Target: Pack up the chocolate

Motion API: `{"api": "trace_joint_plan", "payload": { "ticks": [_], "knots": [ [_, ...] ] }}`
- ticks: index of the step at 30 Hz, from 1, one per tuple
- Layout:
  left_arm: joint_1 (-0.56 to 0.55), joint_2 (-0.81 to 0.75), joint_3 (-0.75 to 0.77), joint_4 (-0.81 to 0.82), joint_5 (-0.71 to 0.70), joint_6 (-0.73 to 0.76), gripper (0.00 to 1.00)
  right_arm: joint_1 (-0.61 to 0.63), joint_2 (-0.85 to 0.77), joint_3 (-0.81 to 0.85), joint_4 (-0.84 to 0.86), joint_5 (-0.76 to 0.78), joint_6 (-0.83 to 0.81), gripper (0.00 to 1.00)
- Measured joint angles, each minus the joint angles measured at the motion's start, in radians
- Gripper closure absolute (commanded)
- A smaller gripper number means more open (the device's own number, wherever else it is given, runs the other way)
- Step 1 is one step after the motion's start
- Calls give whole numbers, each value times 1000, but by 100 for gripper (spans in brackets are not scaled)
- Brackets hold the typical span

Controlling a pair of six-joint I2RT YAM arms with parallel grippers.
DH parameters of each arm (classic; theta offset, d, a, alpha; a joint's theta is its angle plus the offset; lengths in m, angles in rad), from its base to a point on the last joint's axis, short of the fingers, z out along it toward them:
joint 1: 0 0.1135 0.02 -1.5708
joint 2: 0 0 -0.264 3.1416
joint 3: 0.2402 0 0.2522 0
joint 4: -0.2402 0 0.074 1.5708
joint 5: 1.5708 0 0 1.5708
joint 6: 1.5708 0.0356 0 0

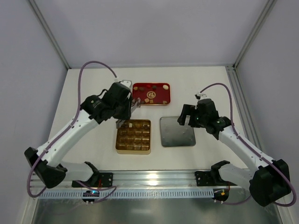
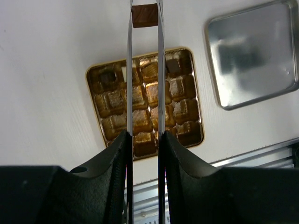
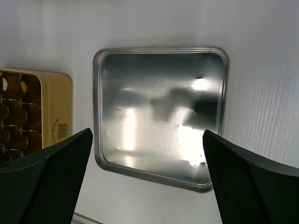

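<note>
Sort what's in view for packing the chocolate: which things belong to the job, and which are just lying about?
In the job: square brown chocolate held in the left pincer; gold gridded box; loose chocolates on the red tray.
Lying about: silver tin; right pincer, open and empty above it.

A gold gridded box (image 1: 133, 152) sits just left of a flat silver lid (image 1: 177, 131). A red tray (image 1: 160, 94) lies behind them.

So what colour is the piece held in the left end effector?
Medium brown; the square piece in the left end effector shows best in the left wrist view.
</note>
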Motion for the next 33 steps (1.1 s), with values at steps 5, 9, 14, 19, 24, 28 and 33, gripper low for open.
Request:
{"api": "trace_joint_plan", "payload": {
  "ticks": [5, 9, 14, 19, 24, 28, 33],
  "knots": [
    [0, -177, -119, -60, 8, -38, 67, 0, 35, 0, 33, -20, 13, 0],
    [0, -291, -209, -100, 21, -62, 67, 0, 52, 0, 48, -28, 26, 0],
    [0, -386, -294, -154, 32, -88, 67, 2, 51, -2, 56, -27, 37, 0],
    [0, -443, -379, -169, 38, -115, 67, 6, 51, -11, 56, -27, 44, 0],
    [0, -459, -438, -167, 40, -138, 67, 9, 51, -14, 55, -27, 46, 0],
    [0, -459, -448, -164, 40, -145, 66, 9, 51, -14, 56, -27, 45, 0],
    [0, -458, -452, -156, 31, -156, 63, 9, 51, -14, 56, -27, 45, 0]
  ]
}}
